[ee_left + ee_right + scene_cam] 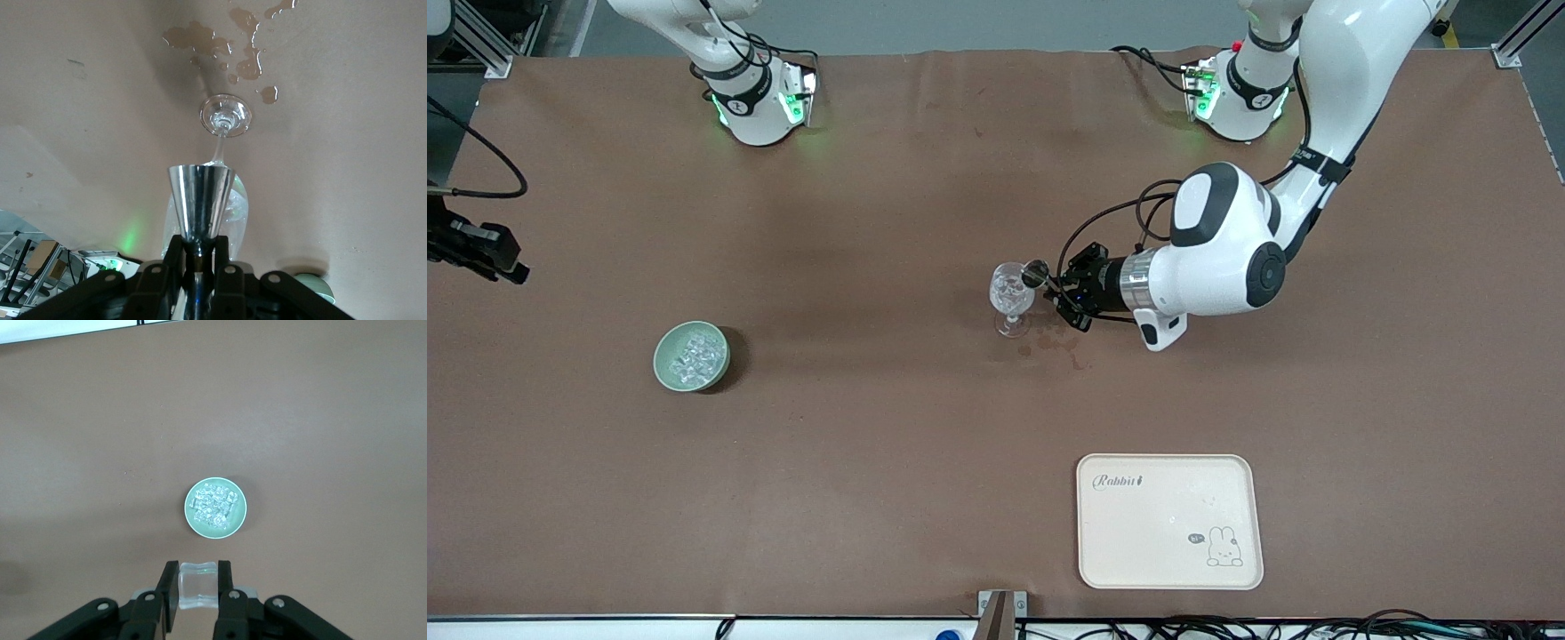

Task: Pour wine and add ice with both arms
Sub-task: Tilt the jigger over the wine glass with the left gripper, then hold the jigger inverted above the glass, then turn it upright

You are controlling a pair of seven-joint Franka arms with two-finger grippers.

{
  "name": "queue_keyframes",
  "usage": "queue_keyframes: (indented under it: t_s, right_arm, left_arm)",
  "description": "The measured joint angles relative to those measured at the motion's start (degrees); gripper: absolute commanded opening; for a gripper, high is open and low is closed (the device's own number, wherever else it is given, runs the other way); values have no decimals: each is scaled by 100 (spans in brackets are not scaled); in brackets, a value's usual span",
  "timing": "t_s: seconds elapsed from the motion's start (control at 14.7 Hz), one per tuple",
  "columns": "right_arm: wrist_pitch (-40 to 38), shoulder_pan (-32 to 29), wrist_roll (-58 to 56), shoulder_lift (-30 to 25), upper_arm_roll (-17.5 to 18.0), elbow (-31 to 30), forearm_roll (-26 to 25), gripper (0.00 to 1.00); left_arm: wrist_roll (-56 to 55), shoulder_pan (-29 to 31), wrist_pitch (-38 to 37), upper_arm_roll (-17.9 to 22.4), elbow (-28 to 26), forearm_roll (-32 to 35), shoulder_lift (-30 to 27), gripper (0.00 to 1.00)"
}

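**Steel jigger tipped at the glass, ice cube ready**

Steel jigger [200, 200] is pinched in the left gripper [1074, 298], tipped over the stemmed glass [1013, 298]. High over the table, the right gripper [198, 587] pinches an ice cube [197, 585]; more ice [696, 356] fills the green bowl [665, 367] toward the right arm's end. Pouring seems underway; next, carry the cube over the glass.

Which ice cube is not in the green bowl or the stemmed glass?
The single clear ice cube gripped between the jaws of the right gripper, high over the pale green round bowl. All the other small glassy cubes lie heaped inside that bowl or in the stemmed glass.
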Motion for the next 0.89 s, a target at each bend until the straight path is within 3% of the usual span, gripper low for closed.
queue_keyframes:
  t_s: [0.89]
  right_arm:
    - [-2,0,-1,0,0,0,0,15]
  left_arm:
    - [-967,-264,1,-9,134,1054,0,1]
